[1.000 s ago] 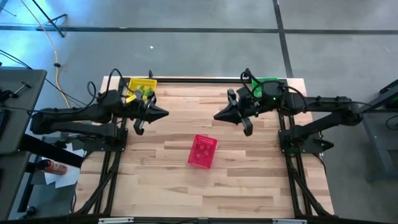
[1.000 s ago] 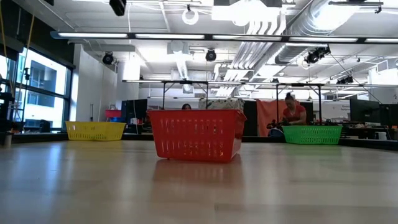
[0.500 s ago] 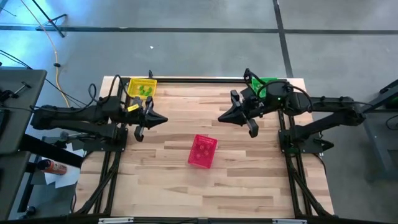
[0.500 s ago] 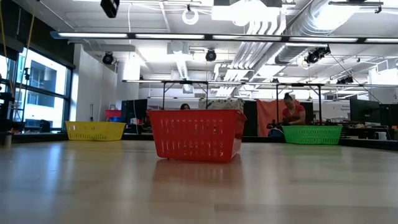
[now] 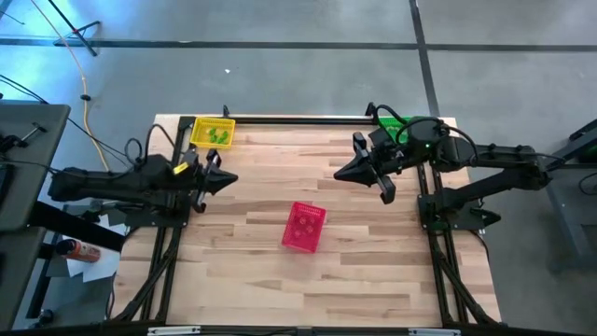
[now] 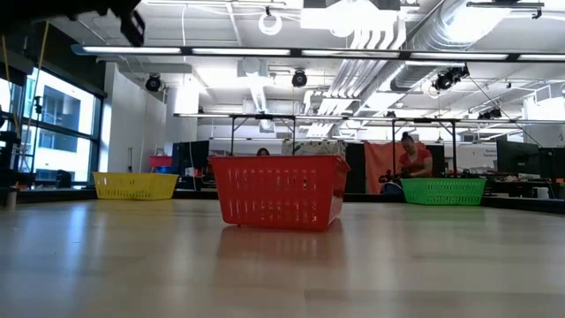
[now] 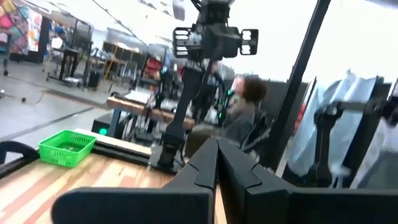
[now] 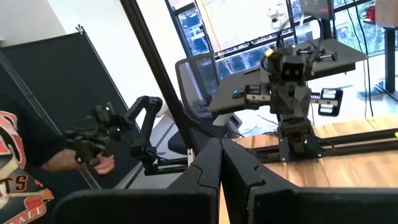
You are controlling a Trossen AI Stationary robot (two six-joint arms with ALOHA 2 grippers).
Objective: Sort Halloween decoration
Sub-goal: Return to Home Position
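left gripper (image 5: 230, 177): fingers together, nothing between them; the left wrist view shows the two tips meeting. It hangs over bare surface (image 5: 270, 280) to the left of the pink basket (image 5: 315, 217), well apart from it, pointing inward.

right gripper (image 5: 340, 174): same state, closed on nothing. It is to the right of the pink basket and a bit toward the far edge, also well apart.

The two arms roughly mirror each other with no load, so I read this as parking, not a pick.

Halloween decoration (image 5: 218, 136): green pieces lie inside the yellow basket (image 5: 198, 124), which stands at the far-left corner as seen from the pink basket. The pink basket has a few darker specks in it, just the holes in its floor. The green basket (image 5: 390, 121) is far-right of the pink basket, mostly under the right arm, contents hidden. I see no loose piece on the wood, so sorting looks done or nearly so.

Layout reason, my guess: one basket per sort class. The outer two sit on each arm's own side, and the pink one is central where either arm can reach it.

Low view: the pink basket stands upright, flat on the surface. A person (image 6: 413, 157) sits in the room beyond the green basket.
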